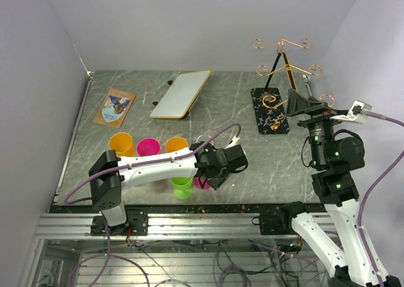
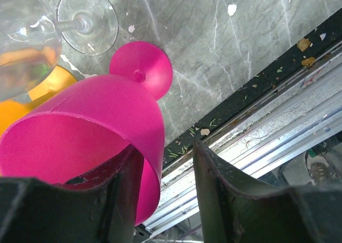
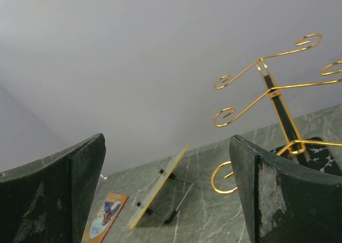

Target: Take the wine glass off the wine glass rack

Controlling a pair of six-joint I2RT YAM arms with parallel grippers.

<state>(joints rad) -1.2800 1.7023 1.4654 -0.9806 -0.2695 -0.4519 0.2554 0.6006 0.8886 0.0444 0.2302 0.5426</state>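
A magenta wine glass stands upright on the table, its foot flat on the stone. My left gripper is over its rim with the jaws parted. One finger is inside the bowl against the wall. The other finger is outside, with a gap to the glass. From above, the left gripper hides most of this glass. The wine glass rack stands at the back right on its black veined base, with nothing on its curled arms. My right gripper hovers beside the rack, wide open and empty.
A clear wine glass and an orange cup stand right behind the magenta one. A green cup, two orange cups and another magenta one crowd the front left. A slanted board and a card lie at the back.
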